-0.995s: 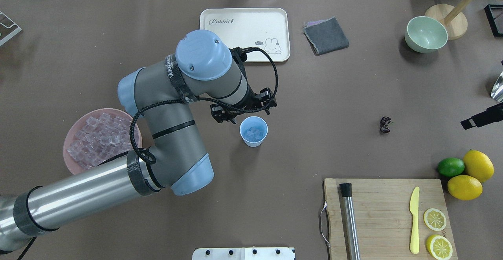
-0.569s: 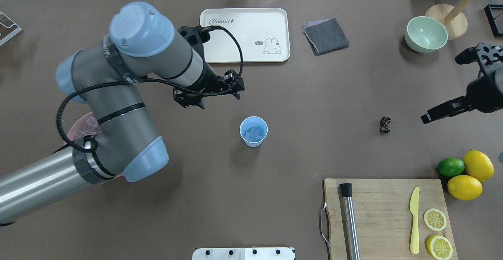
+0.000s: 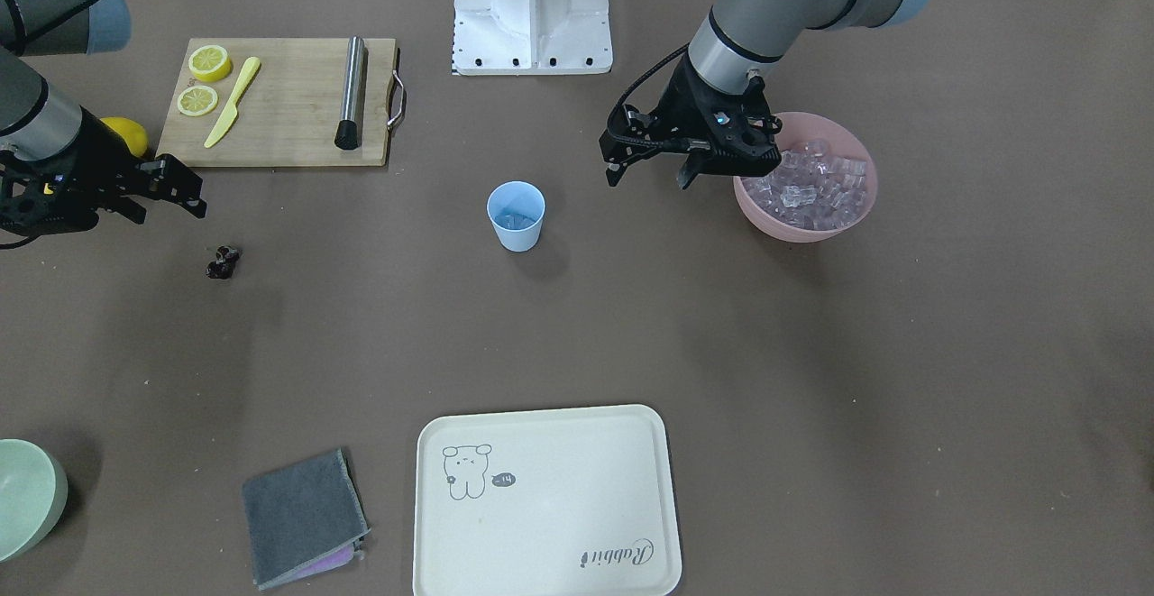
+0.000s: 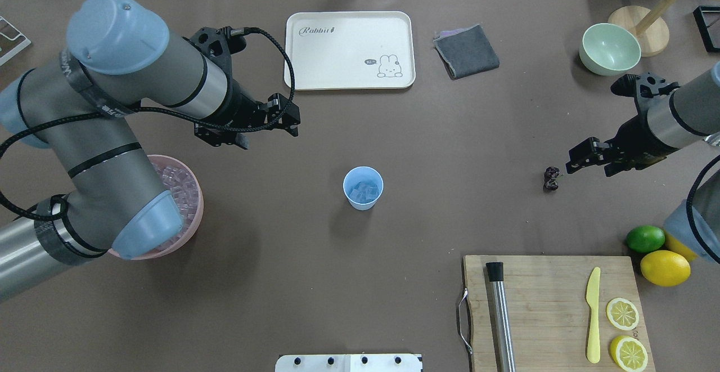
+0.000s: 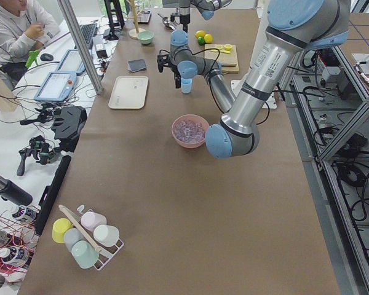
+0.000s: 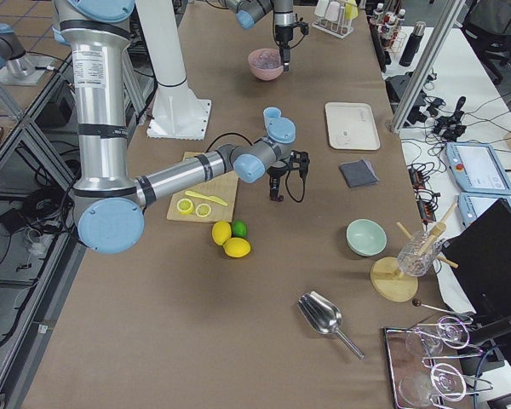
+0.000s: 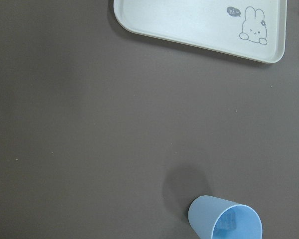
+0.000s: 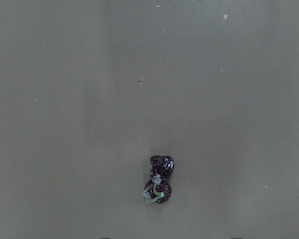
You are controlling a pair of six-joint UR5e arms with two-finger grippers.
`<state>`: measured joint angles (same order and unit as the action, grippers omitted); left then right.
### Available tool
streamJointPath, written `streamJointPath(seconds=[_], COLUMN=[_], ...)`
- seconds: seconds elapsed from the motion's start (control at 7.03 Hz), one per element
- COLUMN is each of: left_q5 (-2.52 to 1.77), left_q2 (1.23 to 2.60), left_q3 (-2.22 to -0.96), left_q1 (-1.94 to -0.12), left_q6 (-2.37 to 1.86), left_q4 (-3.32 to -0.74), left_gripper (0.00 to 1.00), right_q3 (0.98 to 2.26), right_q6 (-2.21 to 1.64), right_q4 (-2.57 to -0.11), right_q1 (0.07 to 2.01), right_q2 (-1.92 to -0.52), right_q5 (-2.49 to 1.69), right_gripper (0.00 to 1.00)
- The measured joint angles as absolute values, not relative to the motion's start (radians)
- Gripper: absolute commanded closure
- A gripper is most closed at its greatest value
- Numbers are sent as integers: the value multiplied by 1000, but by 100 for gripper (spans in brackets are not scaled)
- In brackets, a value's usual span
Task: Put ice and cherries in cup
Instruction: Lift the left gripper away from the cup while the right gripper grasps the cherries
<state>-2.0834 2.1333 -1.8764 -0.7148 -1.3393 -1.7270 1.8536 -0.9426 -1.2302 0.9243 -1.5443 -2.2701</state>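
Evidently the ice [image 4: 363, 193] step seemed done: cubes lay in the cup [image 4: 363, 187], mid-table. The right gripper [image 4: 589, 168], jaws wide, hung just beside the cherries [image 4: 552, 178] (loose on the table [image 4: 450, 135]). It likely next needed to descend and pinch them. The left gripper [image 4: 269, 137] gaped, empty.

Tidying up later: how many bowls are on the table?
2: a pink bowl holding ice on the robot's left, and a pale green bowl at the far right.

A cream tray [image 4: 337, 51] lies near a grey cloth [image 4: 468, 51] (folded).
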Motion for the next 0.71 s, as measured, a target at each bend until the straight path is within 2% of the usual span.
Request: streamJointPath(seconds=[0.43,0.57,0.71], left_q5=[-2080,-2080,-2080], left_q2=[2131,2131,2131], left_q3=[-1882,-1882,-1882], left_q1=[-719,-719,-718], left_q6=[-1346,-1347,-1347], left_q4=[-1726,-1726,-1726], left_gripper=[3,3,3], right_q3=[1777,1751,1736], right_q6=[-1054,-1057,-1056], right_q4=[-1230,-1226,-1219], right_q1=[867,853,842], right_q2=[-1476,-1465,-1462], right_q5=[-2210,-2204,-2200], right_gripper=[24,32,46])
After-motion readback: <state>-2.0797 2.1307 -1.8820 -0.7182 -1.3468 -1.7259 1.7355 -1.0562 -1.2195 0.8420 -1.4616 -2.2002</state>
